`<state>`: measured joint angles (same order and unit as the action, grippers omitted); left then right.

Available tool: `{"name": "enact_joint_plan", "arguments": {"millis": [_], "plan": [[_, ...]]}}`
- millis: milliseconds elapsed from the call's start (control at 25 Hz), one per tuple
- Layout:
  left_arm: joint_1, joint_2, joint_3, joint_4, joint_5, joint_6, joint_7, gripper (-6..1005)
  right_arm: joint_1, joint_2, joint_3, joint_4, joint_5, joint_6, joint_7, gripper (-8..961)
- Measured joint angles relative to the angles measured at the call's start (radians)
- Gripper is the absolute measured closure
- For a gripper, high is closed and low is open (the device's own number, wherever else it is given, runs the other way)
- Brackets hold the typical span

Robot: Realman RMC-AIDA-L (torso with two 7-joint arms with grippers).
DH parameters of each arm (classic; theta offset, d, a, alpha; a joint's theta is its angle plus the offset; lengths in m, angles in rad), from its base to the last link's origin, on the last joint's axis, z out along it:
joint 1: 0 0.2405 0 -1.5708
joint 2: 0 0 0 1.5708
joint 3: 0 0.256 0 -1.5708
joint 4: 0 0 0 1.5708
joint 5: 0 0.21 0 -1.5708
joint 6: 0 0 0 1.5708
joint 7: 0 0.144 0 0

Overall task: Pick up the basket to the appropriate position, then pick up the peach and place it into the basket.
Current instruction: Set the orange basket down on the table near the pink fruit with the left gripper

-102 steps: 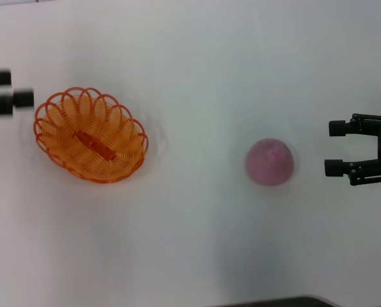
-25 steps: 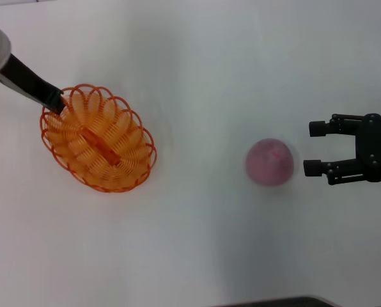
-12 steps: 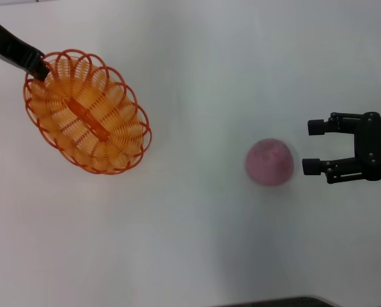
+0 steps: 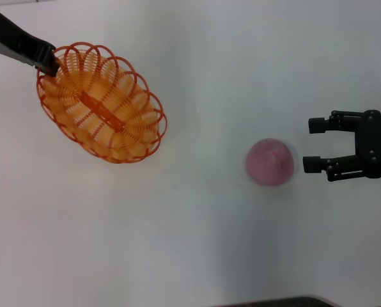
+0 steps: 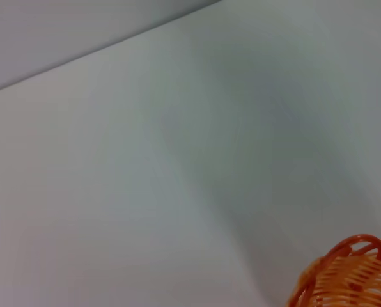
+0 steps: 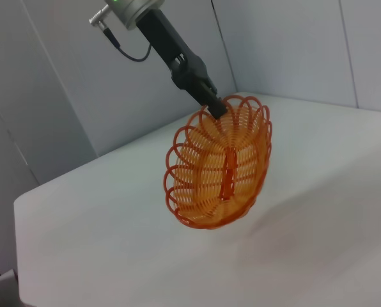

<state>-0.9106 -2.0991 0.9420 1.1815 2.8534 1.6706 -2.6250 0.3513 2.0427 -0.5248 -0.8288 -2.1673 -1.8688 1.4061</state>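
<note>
The orange wire basket [image 4: 101,103] hangs tilted in the air at the left, held by its far rim in my left gripper [image 4: 48,66], which is shut on it. The right wrist view shows the basket [image 6: 219,171] lifted clear of the table with the left gripper [image 6: 211,104] clamped on its rim. A bit of the basket's rim [image 5: 347,275] shows in the left wrist view. The pink peach [image 4: 270,162] rests on the table at the right. My right gripper [image 4: 313,145] is open, just right of the peach, not touching it.
The white table [image 4: 197,243] spreads all around. A grey wall [image 6: 62,83] stands behind the table's far side in the right wrist view. A dark edge [image 4: 273,302] shows at the table's near side.
My left gripper closed on the basket's rim and lifted it off the table; over the last half second the basket moved slightly right. The right gripper has stayed just right of the peach.
</note>
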Motion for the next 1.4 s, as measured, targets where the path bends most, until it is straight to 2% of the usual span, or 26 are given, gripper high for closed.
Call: {"name": "enact_joint_plan", "arguments": {"millis": [200, 400, 640, 840, 1040, 1240, 1400], "plan": [[0.005, -0.014, -0.01, 0.011, 0.002, -0.004, -0.089, 926, -0.002, -0.003, 0.004, -0.001, 0.001, 0.006, 0.012, 25], [0.045, -0.04, -0.022, 0.038, -0.005, -0.008, -0.182, 921, -0.01, -0.011, 0.004, -0.001, 0.001, 0.043, -0.017, 25], [0.091, -0.068, -0.109, 0.031, -0.017, -0.075, -0.264, 914, -0.001, -0.005, -0.001, 0.006, 0.0, 0.078, -0.047, 24], [0.14, -0.068, -0.178, -0.03, -0.116, -0.166, -0.349, 909, -0.009, 0.011, -0.001, 0.007, -0.005, 0.146, -0.119, 24], [0.142, -0.07, -0.285, -0.152, -0.138, -0.219, -0.353, 904, 0.001, 0.009, -0.004, 0.011, -0.038, 0.201, -0.149, 25], [0.157, -0.072, -0.304, -0.231, -0.155, -0.276, -0.353, 898, 0.005, 0.009, -0.005, 0.004, -0.04, 0.233, -0.167, 25], [0.174, -0.074, -0.278, -0.248, -0.16, -0.296, -0.353, 894, 0.007, 0.009, -0.005, 0.001, -0.04, 0.234, -0.167, 26]]}}
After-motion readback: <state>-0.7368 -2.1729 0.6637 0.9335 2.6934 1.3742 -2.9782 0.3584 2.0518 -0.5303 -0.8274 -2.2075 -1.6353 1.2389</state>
